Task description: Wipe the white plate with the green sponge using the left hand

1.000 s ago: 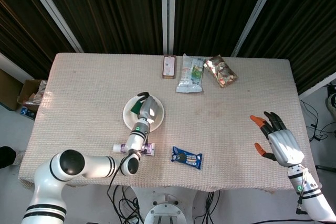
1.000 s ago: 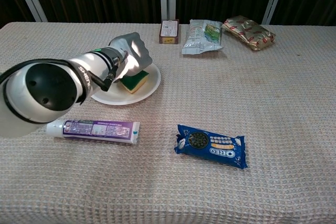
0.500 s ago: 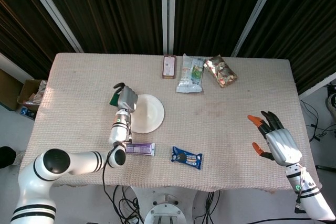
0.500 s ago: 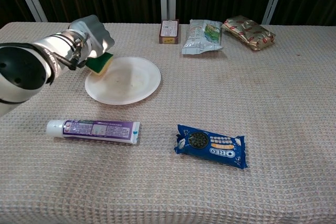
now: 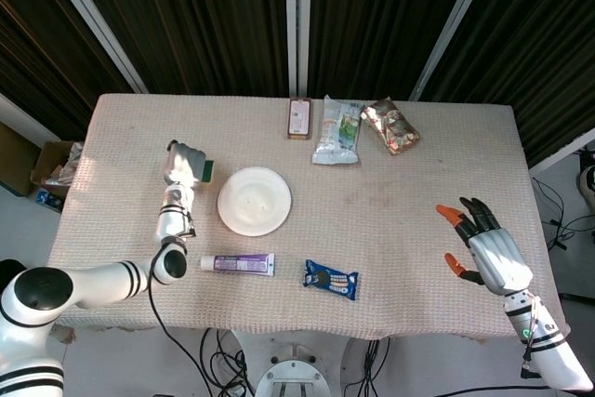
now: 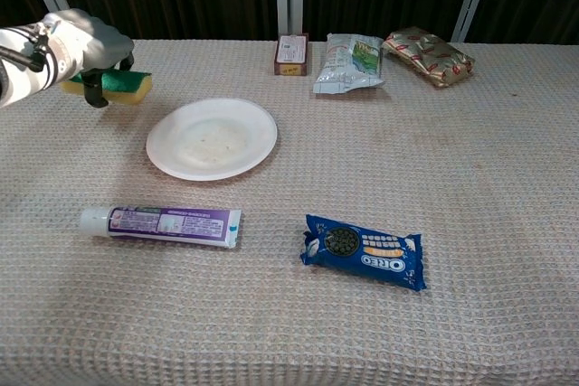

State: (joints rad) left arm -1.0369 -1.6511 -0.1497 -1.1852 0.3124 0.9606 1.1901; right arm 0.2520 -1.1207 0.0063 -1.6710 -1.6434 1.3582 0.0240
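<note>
The left hand [image 6: 77,50] has moved off the plate [image 6: 212,137] and now sits to its left, above the table [image 6: 507,178]. Its fingers are wrapped around the sponge [image 6: 116,85], which sticks out toward the plate from under them. The plate lies bare. Near it are a toothpaste tube [image 6: 161,224] and a blue cookie pack [image 6: 364,251]. Far right, the right hand [image 5: 488,250] holds nothing, fingers spread apart.

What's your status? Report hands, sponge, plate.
Left hand holds green sponge, off to the plate's left. Right hand open, idle. White plate bare, nothing blocking.
</note>
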